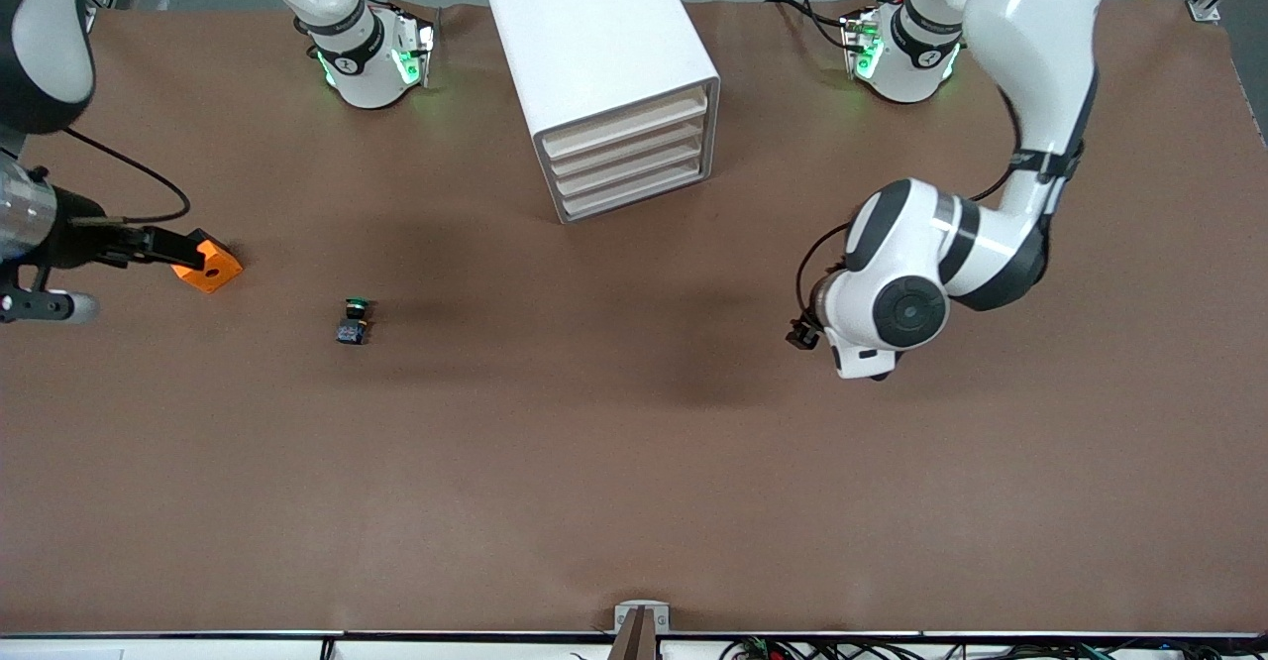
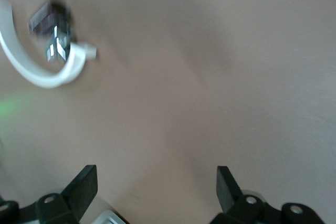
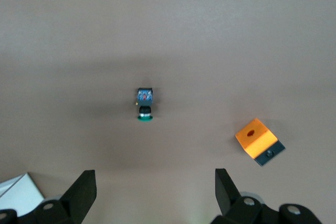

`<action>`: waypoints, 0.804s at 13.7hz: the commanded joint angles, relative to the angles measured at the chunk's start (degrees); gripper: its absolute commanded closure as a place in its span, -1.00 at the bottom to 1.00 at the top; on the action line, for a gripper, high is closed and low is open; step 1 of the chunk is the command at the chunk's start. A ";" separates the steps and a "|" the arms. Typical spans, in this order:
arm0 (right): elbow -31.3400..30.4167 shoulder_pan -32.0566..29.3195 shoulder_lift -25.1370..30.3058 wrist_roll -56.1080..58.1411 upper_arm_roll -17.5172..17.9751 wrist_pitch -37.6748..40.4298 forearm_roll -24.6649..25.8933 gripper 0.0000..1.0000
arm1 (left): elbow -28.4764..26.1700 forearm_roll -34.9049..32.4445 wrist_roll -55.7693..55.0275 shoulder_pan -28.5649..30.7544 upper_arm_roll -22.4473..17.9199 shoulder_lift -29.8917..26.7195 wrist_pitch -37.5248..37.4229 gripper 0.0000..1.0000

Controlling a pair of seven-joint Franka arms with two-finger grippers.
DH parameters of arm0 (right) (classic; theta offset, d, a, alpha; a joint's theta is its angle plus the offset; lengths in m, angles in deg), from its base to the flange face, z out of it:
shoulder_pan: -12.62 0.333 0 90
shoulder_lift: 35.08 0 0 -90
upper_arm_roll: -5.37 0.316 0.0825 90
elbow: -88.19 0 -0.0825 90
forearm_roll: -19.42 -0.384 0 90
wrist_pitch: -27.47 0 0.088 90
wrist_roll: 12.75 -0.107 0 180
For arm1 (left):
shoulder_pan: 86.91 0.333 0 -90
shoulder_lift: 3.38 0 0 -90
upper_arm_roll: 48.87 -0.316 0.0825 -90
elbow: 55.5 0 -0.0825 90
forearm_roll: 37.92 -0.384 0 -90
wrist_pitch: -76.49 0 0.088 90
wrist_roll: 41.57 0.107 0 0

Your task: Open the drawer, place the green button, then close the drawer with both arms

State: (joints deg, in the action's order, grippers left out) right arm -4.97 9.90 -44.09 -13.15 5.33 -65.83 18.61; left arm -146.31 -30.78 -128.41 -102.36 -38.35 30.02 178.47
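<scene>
The button (image 1: 353, 321), green cap on a dark body, lies on its side on the brown table, toward the right arm's end. It also shows in the right wrist view (image 3: 144, 104). The white drawer cabinet (image 1: 604, 65) stands at the middle of the table between the arms' bases, with all its drawers (image 1: 629, 160) shut. My right gripper (image 3: 156, 182) is open and empty, high above the table, with the button in its view. In the front view its hand (image 1: 129, 244) shows at the edge by the orange block. My left gripper (image 2: 156, 182) is open and empty over bare table, hidden under its wrist (image 1: 882, 313) in the front view.
An orange block with a hole (image 1: 210, 265) lies beside the button, closer to the right arm's end of the table; it also shows in the right wrist view (image 3: 255, 137). A white curved piece with small black clips (image 2: 52, 51) shows blurred in the left wrist view.
</scene>
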 commanded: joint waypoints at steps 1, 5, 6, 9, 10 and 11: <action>-7.46 -0.35 1.28 0.31 0.39 -7.05 1.07 -1.00 | 1.78 4.98 -12.87 -2.04 -0.23 3.50 -0.47 -1.00; -12.65 -0.26 -1.43 -0.03 0.39 -16.19 0.99 -1.00 | 1.60 13.75 -25.20 -5.55 -0.23 6.41 -1.08 -1.00; -14.23 0.00 -1.53 -0.47 0.39 -18.22 0.99 -1.00 | 1.25 16.31 -25.48 -6.43 -0.15 6.67 -1.34 -1.00; -18.89 0.18 -2.67 -0.83 0.48 -25.07 0.90 -1.00 | 1.07 27.37 -25.92 -7.59 -0.23 9.04 -5.81 -1.00; -20.12 0.44 -3.46 -1.00 0.48 -27.53 0.64 -1.00 | 1.07 30.54 -26.79 -7.85 -0.23 9.92 -6.09 -1.00; -20.57 0.79 -4.33 -2.74 0.48 -28.95 0.46 -1.00 | 1.07 33.09 -28.63 -8.63 -0.23 10.36 -6.18 -1.00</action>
State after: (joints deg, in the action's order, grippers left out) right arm -23.79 10.15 -47.68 -13.54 5.61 -91.89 18.58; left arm -146.04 -2.11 -154.61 -110.31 -38.29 38.99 173.74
